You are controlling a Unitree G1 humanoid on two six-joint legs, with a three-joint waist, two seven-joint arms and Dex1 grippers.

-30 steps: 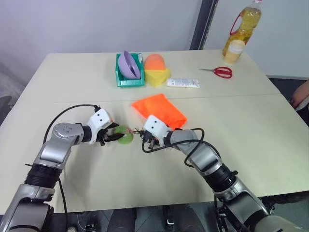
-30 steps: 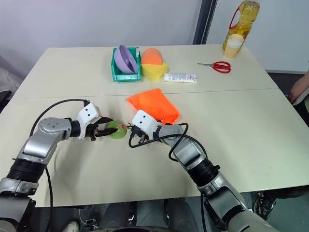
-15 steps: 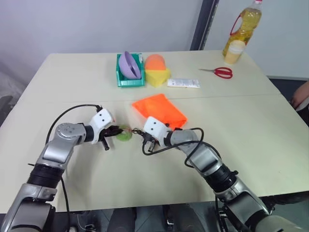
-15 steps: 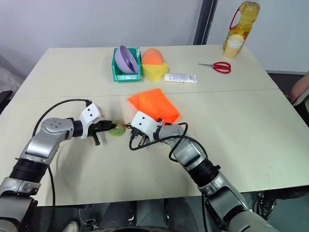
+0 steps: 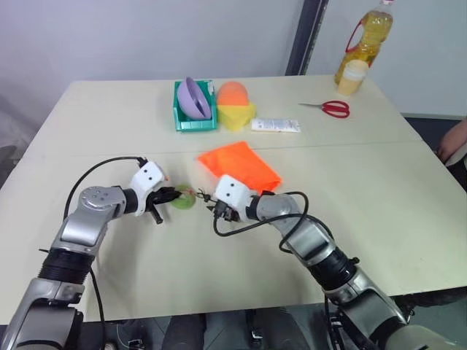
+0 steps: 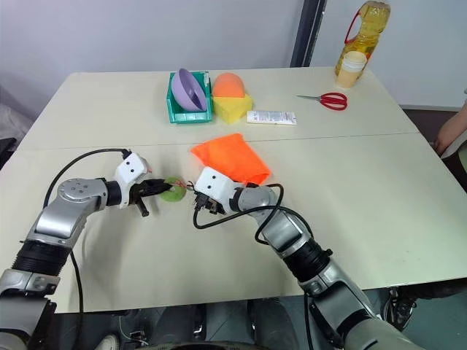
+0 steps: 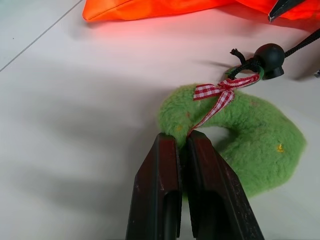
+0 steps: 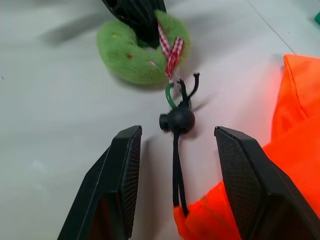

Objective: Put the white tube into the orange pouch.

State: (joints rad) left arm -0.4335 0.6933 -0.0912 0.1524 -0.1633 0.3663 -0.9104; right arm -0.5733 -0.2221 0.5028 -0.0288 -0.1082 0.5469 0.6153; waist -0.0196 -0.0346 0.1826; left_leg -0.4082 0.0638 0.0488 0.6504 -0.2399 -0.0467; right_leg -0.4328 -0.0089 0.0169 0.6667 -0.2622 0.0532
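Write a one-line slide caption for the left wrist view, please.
Left gripper shut on the green fluffy ring with its red checked ribbon, beside the orange pouch.

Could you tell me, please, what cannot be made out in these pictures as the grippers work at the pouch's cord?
- Pouch mouth: cut off by the edge in the right wrist view.
- Flat squeeze tube: its print is too small in the head views.
- Left gripper: how much of the green plush ring it pinches is hidden behind its own fingers.
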